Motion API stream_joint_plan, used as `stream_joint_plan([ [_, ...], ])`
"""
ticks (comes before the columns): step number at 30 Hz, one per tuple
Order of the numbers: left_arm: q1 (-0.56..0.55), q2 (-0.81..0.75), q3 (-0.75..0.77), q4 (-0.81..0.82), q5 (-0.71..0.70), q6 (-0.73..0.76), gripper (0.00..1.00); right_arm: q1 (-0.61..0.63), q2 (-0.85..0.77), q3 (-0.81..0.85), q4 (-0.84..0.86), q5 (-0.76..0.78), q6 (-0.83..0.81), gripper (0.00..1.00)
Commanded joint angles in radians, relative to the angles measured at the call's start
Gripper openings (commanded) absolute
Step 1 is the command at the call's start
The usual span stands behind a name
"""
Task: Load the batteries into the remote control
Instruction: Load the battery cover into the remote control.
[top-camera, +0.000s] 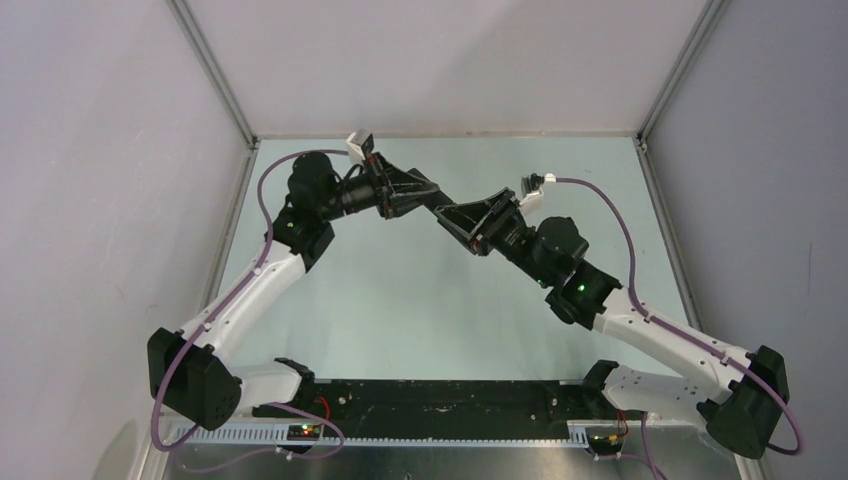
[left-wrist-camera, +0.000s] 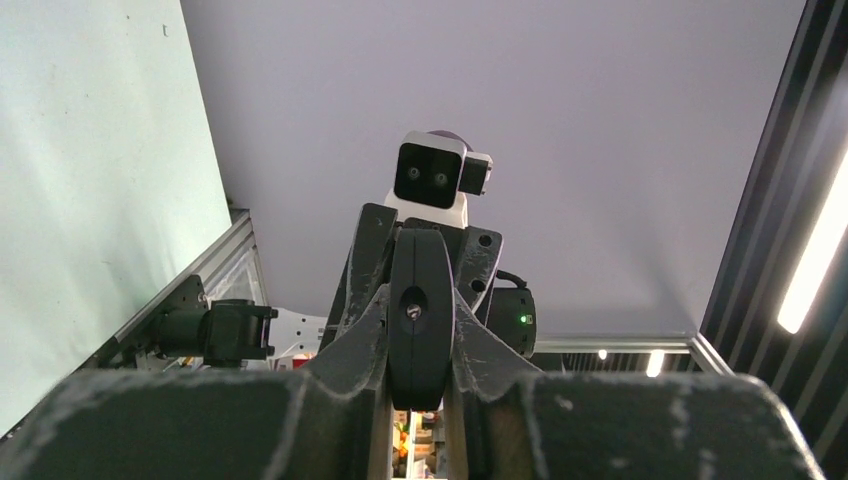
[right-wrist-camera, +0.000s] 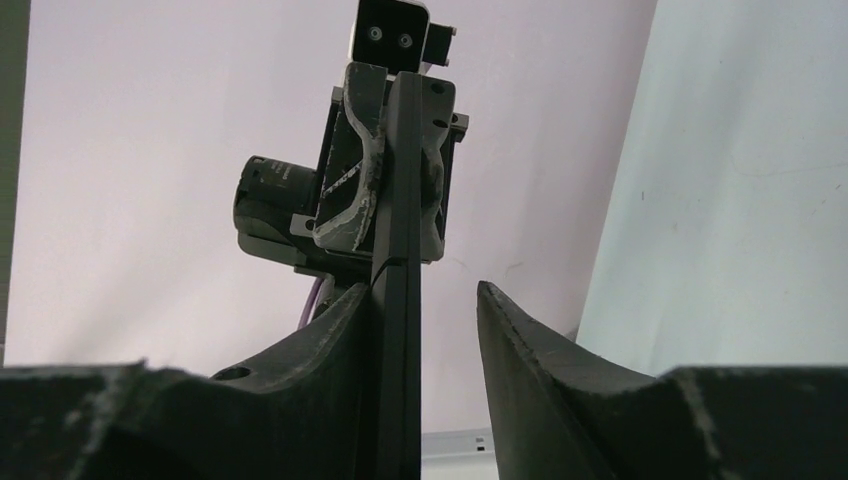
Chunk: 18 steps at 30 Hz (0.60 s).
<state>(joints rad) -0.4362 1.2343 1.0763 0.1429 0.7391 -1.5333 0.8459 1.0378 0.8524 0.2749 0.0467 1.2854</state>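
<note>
Aloft, toward 12 o'clock from bases: remote control (right-wrist-camera: 397, 200), edge-on. Left gripper (right-wrist-camera: 395, 245) pinches far end. Right gripper (right-wrist-camera: 422, 290) fingers spread, one touching bar. Likely light, stiff, slick plastic, so clamp flat faces, mid-length. No batteries in sight.

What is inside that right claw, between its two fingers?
The remote control, edge-on, sits beside one finger of the open right gripper; the left gripper clamps its far end. Its faces and any batteries are hidden.

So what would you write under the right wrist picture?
Remote seen edge-on, clamped by the left gripper, its near end inside the open right gripper.
</note>
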Motion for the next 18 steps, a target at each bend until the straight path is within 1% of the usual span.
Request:
stream_joint_plan([
  [1, -0.019, -0.059, 0.016, 0.108, 0.093, 0.002, 0.0, -0.047, 0.037, -0.016, -0.083, -0.064, 0.046, 0.4],
  [2, -0.019, -0.056, 0.015, 0.107, 0.095, 0.006, 0.0, -0.053, 0.039, -0.016, -0.084, -0.078, 0.057, 0.37],
  [3, -0.019, -0.055, 0.014, 0.108, 0.098, 0.011, 0.0, -0.059, 0.041, -0.016, -0.087, -0.091, 0.062, 0.3],
  [7, -0.019, -0.05, 0.012, 0.109, 0.101, 0.02, 0.0, -0.065, 0.039, -0.016, -0.089, -0.102, 0.072, 0.19],
  [14, -0.021, -0.057, 0.007, 0.107, 0.097, 0.008, 0.0, -0.069, 0.05, -0.016, -0.085, -0.095, 0.073, 0.14],
  [18, -0.027, -0.063, 0.005, 0.108, 0.091, -0.016, 0.0, -0.066, 0.062, -0.016, -0.042, -0.076, 0.054, 0.15],
])
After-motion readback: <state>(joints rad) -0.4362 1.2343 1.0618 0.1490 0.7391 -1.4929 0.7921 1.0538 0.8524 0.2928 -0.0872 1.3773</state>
